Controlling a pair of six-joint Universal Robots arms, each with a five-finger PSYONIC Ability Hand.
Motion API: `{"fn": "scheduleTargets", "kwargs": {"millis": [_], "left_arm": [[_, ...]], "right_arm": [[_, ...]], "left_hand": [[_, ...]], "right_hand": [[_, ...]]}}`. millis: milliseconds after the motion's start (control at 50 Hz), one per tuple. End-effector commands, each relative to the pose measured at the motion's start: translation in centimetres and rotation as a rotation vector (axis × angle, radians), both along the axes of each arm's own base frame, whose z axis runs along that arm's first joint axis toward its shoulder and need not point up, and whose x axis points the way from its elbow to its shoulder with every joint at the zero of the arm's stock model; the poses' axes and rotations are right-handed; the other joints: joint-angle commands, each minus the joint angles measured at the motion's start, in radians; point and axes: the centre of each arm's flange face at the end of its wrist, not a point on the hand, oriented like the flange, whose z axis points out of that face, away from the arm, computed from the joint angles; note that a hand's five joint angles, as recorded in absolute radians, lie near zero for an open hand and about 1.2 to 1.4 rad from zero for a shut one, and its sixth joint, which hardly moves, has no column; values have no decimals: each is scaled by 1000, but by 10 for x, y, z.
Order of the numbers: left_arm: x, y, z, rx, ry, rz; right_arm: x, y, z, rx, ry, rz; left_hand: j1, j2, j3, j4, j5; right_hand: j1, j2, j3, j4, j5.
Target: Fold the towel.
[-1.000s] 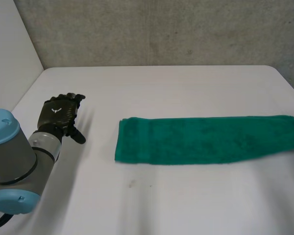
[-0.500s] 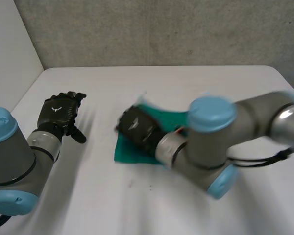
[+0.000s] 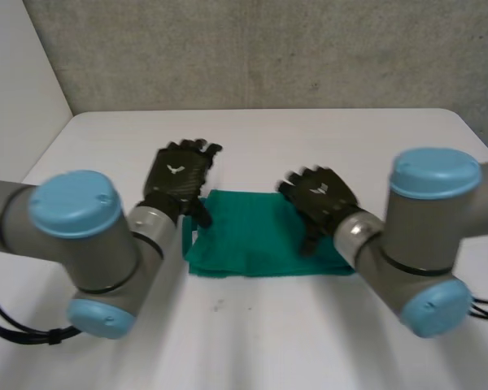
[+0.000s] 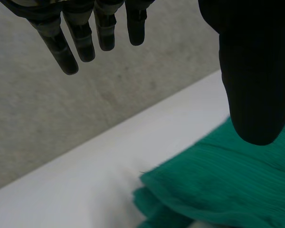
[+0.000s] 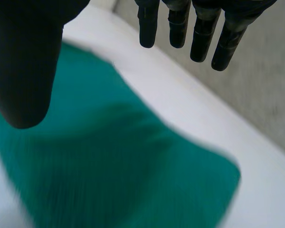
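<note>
Left hand [image 3: 179, 175], right hand [image 3: 319, 195] open above towel [image 3: 244, 240].

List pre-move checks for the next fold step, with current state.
1. Towel lying on the table, between the hands: ok.
2. Left robot hand open and holding nothing: ok. Its wrist view shows straight fingers.
3. Right robot hand open and holding nothing: ok. Its fingers are straight and spread from the thumb.
4. Each hand at its own end of the towel: ok. The left is at the left end, the right at the right end.
5. Hands touching the cloth: no.
6. Right end's edges lined up: cannot tell. The right arm covers that end.
</note>
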Motion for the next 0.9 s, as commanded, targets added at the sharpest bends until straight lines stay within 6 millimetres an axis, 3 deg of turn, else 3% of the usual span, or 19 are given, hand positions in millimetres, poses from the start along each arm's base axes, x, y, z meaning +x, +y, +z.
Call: {"fn": "scheduleTargets", "kwargs": {"millis": [20, 40, 120, 180, 280, 340, 360, 440, 520, 580, 600, 640, 660, 680, 720, 820, 900], "left_arm": [[-12, -5, -46, 90, -112, -17], [-12, -4, -49, 99, -128, -14], [-4, -3, -56, 121, -183, 40], [2, -1, -55, 131, -201, 87], [11, 8, -52, 155, -217, 118], [16, 20, -42, 155, -213, 111], [17, 23, -39, 152, -212, 108], [19, 33, -18, 117, -185, 101], [26, 35, 0, 84, -158, 116], [30, 33, 11, 60, -139, 134], [32, 32, 14, 55, -134, 139], [36, 27, 17, 46, -129, 156], [39, 23, 19, 43, -124, 170], [40, 21, 21, 40, -120, 172], [38, 20, 24, 29, -112, 171], [30, 13, 33, 4, -76, 163], [15, 10, 38, 11, 2, 139]], "right_arm": [[-60, -19, -39, 100, 65, -162], [-65, -21, -41, 100, 70, -172], [-78, -30, -47, 77, 87, -201], [-79, -34, -45, 41, 112, -206], [-68, -46, -22, -116, 142, -166], [-37, -38, 0, -192, 110, -87], [-17, -27, 10, -224, 91, -27], [30, 5, 22, -265, 68, 124], [66, 36, 5, -255, 80, 268], [82, 57, -6, -255, 98, 360], [90, 70, -13, -257, 113, 417], [93, 74, -20, -259, 130, 443], [94, 75, -23, -257, 137, 446], [95, 73, -26, -258, 144, 442], [95, 70, -26, -261, 145, 424], [89, 58, -12, -219, 72, 295], [52, 16, 29, -131, -138, 69]], "left_hand": [[-17, -30, -39, -29, -47], [-17, -30, -39, -29, -47], [-17, -30, -39, -29, -47], [-17, -30, -39, -29, -47], [-17, -30, -39, -29, -47], [-17, -30, -39, -29, -47], [-17, -30, -39, -29, -47], [-17, -30, -39, -29, -47], [-17, -30, -39, -29, -47], [-17, -30, -39, -29, -47], [-17, -30, -39, -29, -47], [-17, -30, -39, -29, -47], [-17, -30, -39, -29, -47], [-17, -30, -39, -29, -47], [-17, -30, -39, -29, -47], [-17, -30, -39, -29, -47], [-14, -26, -35, -26, -43]], "right_hand": [[173, 153, 165, 145, 140], [284, 264, 276, 256, 251], [1126, 1106, 1118, 1098, 1092], [1192, 1171, 1184, 1163, 1158], [1192, 1171, 1184, 1163, 1158], [1192, 1171, 1184, 1163, 1158], [1192, 1171, 1184, 1163, 1158], [1192, 1171, 1184, 1163, 1158], [1192, 1171, 1184, 1163, 1158], [1192, 1171, 1184, 1163, 1158], [1155, 1134, 1147, 1127, 1121], [912, 892, 904, 884, 879], [736, 716, 728, 708, 703], [325, 304, 317, 297, 291], [25, 5, 17, -3, -8], [-30, -51, -38, -58, -64], [-30, -51, -38, -58, -64]]}}
